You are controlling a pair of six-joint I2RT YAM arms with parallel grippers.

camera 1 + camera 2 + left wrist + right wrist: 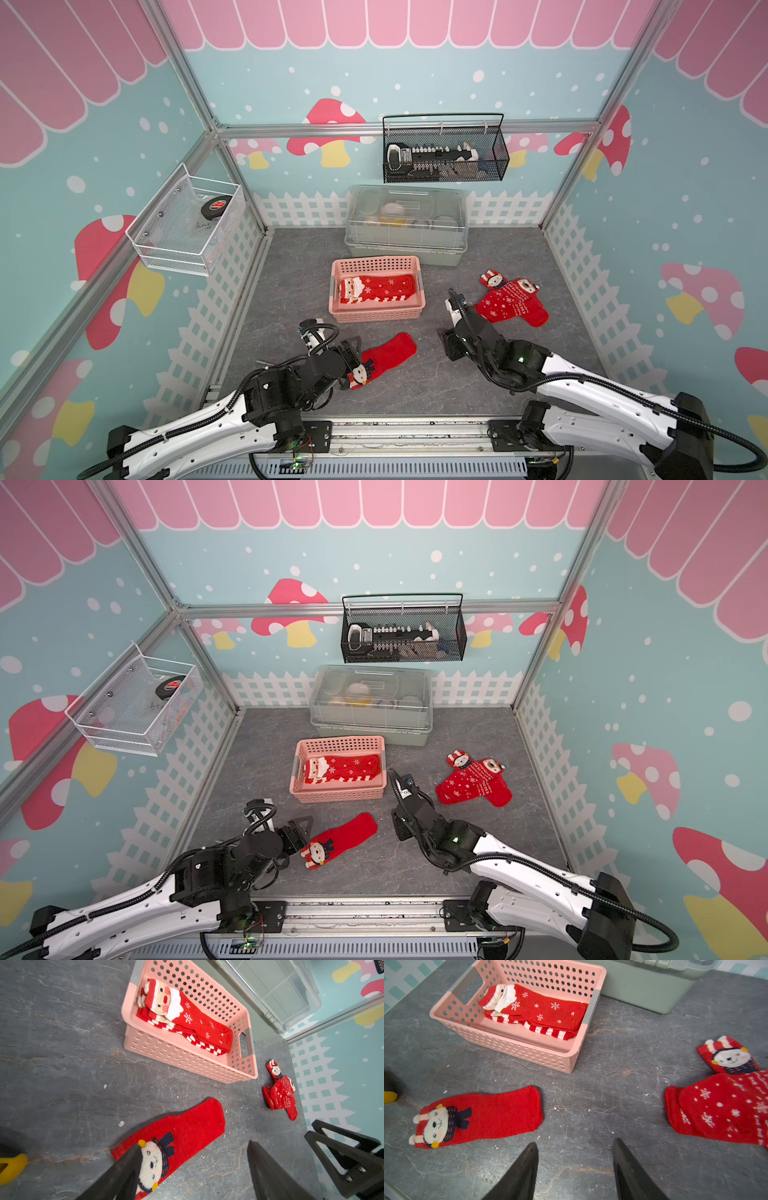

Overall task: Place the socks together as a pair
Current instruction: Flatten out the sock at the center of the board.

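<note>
The grey stone-patterned table is seen in both top views. A clear-lidded storage box is set at its far edge.

The left arm and the right arm are extended from the near rail over the near half of the table.

A pink perforated basket is placed just in front of the box, near the middle. 2 or more stacked socks are laid flat inside it. A red snowflake sock with a Santa face at the cuff is on top, and red-and-white striped fabric is seen beneath it.

A heap of socks is spread on the table to the right of the basket, well apart from it. A snowflake-patterned sock is on top, and a bear-faced cuff is seen sticking out at the far side.

A single bear-faced sock is laid flat on the table in front of the basket, toe pointed to the right.

The left gripper is held at the cuff end of this sock. Its jaws are spread wide and nothing is grasped. 1 of its fingers is seen over the cuff edge; contact cannot be told.

The right gripper is held over bare table between the single sock and the heap. Its jaws are parted and nothing is gripped.
</note>
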